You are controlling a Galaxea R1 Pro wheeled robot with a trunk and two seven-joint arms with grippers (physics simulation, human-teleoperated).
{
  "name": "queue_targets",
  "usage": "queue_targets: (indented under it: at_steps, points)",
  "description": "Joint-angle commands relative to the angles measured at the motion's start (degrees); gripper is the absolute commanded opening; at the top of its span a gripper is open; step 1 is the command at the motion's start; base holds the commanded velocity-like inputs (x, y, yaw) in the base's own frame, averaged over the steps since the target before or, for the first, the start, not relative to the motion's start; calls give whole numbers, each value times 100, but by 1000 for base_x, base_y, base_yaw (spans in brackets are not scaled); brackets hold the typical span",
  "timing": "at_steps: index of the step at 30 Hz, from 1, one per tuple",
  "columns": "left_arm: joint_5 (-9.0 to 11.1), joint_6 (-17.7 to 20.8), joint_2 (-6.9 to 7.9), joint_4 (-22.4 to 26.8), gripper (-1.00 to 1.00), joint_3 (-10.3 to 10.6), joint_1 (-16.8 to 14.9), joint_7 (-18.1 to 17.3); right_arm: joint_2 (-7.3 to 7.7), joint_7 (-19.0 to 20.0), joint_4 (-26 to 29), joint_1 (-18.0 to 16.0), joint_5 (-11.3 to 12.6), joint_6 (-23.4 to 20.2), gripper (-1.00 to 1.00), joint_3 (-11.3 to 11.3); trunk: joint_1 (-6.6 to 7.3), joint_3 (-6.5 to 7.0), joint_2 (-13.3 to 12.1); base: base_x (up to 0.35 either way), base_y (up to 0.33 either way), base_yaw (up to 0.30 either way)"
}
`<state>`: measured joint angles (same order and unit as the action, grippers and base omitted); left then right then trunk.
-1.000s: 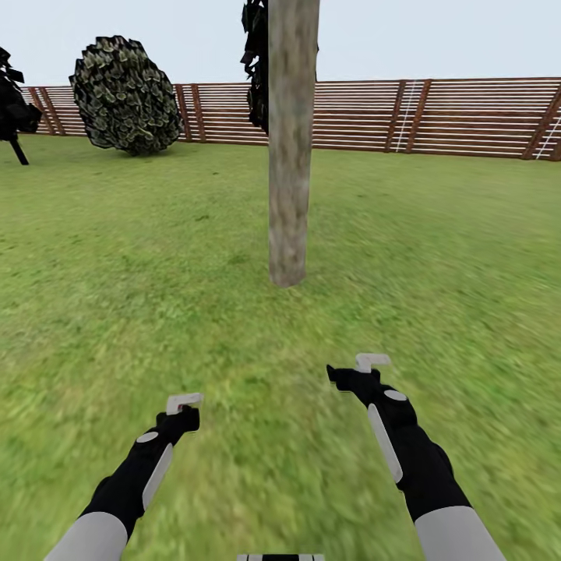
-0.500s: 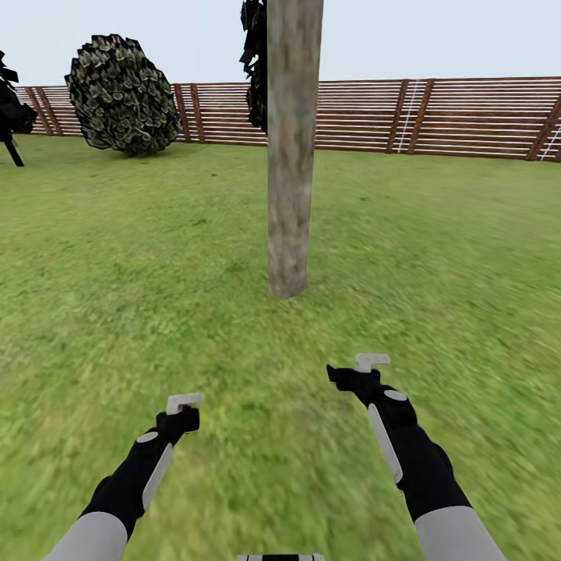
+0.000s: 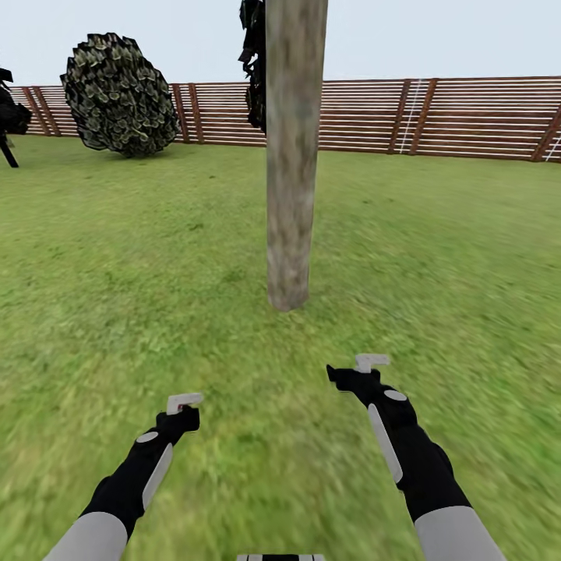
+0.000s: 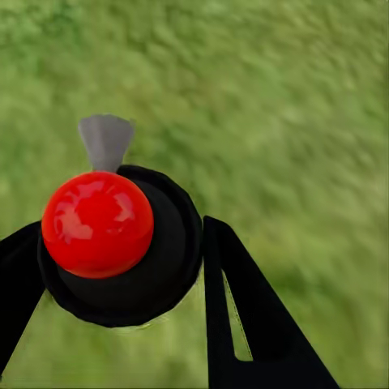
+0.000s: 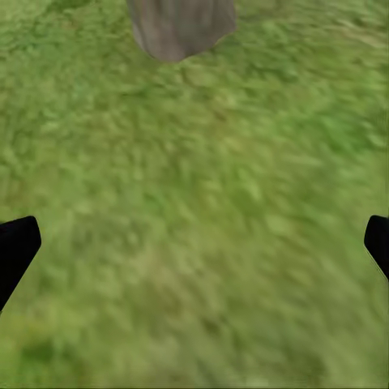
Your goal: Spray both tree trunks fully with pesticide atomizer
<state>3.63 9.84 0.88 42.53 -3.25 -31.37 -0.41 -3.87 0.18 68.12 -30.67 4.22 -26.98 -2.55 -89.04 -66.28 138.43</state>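
One tree trunk (image 3: 292, 156), thick, mottled grey-brown and slightly tilted, rises from the lawn straight ahead; its base (image 5: 182, 24) is also in the right wrist view. The bark looks bare, with no white specks on it. My left gripper (image 3: 184, 405) hangs low over the grass, short of the trunk and to its left. In the left wrist view this gripper (image 4: 121, 235) is shut on the pesticide atomizer (image 4: 158, 271), a dark round body with a red dot and a grey nozzle. My right gripper (image 3: 366, 366) is open and empty, nearer the trunk base, its fingertips (image 5: 16, 243) far apart.
Green lawn (image 3: 452, 257) stretches all around the trunk. A brown slatted fence (image 3: 436, 117) closes the far side. A round dark shrub (image 3: 121, 93) stands at the back left, a dark tree (image 3: 9, 117) at the far left edge, and dark foliage (image 3: 253, 70) behind the trunk.
The whole view has shifted: the camera has come closer to the trunk, which looks larger with its base lower in the picture. Both arms keep the same pose.
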Motion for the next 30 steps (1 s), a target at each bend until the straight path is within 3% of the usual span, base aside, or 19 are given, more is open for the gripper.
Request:
queue_targets:
  at_steps: [1,30]
  points:
    - [-2,0,0,1,-100,0,0,2,0,0,0,0,0,0,100,0,0,0,0,338,0,0]
    - [-3,-15,-15,24,-100,37,0,-38,0,1,-345,0,0,4,100,4,0,0,0,338,0,0]
